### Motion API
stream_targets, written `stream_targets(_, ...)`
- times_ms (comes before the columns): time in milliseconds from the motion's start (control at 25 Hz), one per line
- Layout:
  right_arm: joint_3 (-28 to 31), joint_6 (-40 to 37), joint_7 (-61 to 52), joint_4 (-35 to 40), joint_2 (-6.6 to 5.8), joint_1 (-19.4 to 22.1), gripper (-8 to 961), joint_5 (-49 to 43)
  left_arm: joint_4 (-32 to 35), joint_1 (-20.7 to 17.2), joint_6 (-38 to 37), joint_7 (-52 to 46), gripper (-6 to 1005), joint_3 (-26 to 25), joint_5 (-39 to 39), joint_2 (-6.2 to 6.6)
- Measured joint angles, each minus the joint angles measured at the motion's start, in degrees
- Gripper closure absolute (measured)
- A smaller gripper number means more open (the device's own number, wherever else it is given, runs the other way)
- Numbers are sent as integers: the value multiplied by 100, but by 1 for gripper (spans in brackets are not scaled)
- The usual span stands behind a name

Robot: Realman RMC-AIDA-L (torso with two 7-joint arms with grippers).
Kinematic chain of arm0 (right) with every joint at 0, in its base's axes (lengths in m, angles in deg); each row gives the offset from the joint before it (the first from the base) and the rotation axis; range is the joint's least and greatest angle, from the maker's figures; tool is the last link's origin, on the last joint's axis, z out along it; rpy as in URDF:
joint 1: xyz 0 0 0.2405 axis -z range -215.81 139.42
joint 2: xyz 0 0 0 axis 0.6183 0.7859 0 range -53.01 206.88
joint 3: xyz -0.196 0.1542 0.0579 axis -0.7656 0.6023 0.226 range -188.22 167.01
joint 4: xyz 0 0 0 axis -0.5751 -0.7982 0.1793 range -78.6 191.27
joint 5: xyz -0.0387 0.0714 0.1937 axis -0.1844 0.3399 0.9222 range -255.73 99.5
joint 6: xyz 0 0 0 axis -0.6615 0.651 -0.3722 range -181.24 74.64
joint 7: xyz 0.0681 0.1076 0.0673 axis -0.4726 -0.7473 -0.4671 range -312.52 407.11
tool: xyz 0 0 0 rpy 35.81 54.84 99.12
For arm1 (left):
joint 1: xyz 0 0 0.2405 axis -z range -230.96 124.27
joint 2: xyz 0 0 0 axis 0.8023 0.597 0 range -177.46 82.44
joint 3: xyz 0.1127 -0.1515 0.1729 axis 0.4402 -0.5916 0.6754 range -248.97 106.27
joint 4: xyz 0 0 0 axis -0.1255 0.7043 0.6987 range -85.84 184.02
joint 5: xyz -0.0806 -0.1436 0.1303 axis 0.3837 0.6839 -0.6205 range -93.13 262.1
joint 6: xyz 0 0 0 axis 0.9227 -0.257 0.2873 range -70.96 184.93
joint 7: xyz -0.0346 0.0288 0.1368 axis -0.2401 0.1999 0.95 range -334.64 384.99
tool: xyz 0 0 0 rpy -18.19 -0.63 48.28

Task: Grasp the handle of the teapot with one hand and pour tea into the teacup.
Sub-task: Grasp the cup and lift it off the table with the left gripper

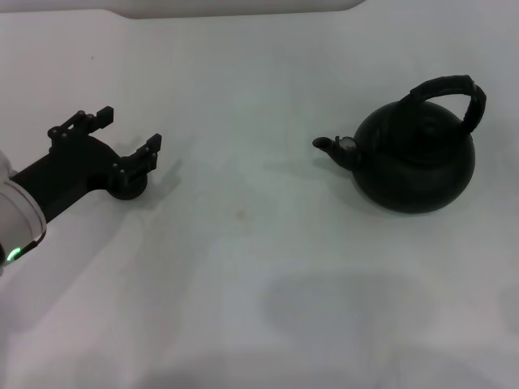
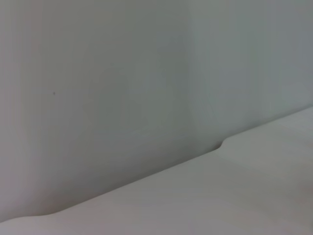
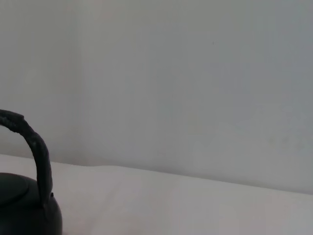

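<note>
A black teapot point(image 1: 415, 158) sits on the white counter point(image 1: 268, 267) at the right, its spout point(image 1: 331, 147) pointing left and its arched handle point(image 1: 454, 93) upright. Far to the left, the left hand point(image 1: 130, 138) hovers low with fingers spread apart, well apart from the teapot.

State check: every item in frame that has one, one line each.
teapot: upright on the table, spout toward the robot's left.
lid: on.
handle: standing up, ungrasped.
left gripper: open, holding nothing, well apart from the teapot.
teacup: probably the dark round shape partly hidden under the left gripper; contents not visible.
right gripper: not in view.
</note>
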Motion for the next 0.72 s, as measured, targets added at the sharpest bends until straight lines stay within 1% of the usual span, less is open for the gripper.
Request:
stream_targets(560, 0, -57, 67, -98, -6, 7, 113, 1, 25, 18, -16, -15, 210, 0, -23, 0)
stream_targets(720, 0, -125, 69, -129, -8, 1, 113, 1, 8, 13, 19, -342, 208, 0, -163, 0)
